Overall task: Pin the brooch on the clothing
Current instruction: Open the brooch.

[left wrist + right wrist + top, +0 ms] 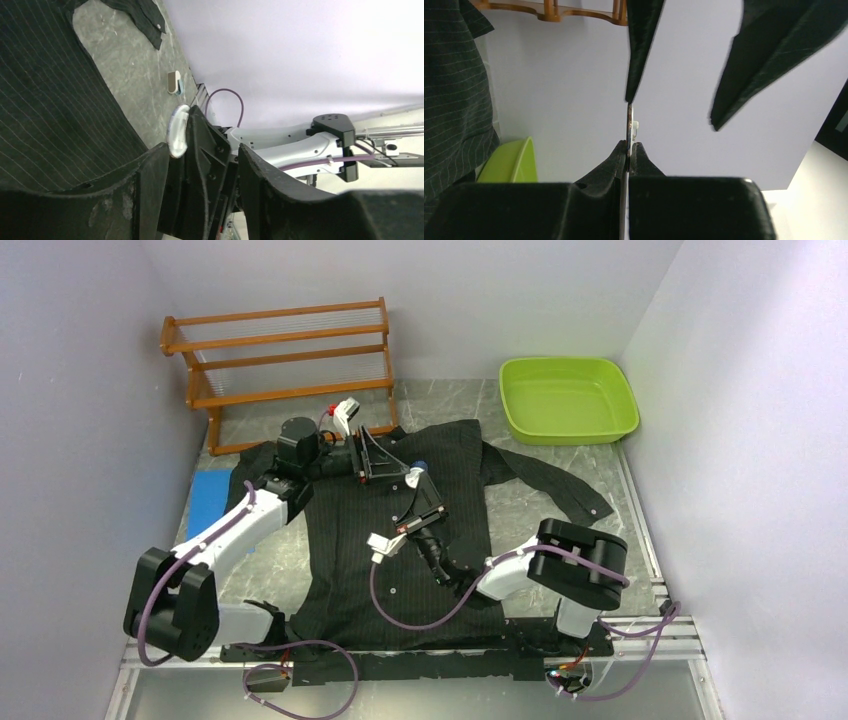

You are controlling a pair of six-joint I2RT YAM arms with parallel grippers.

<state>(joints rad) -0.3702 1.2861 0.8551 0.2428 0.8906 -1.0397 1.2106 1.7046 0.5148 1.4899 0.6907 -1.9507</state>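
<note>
The brooch [628, 125] is seen edge-on, pinched in the right gripper [628, 148]; its pale face is shown between the left gripper's [202, 150] parted jaws.

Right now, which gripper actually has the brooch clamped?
The right gripper, jaws shut on the brooch at its edge; the left gripper is open, its fingers apart around it.
</note>
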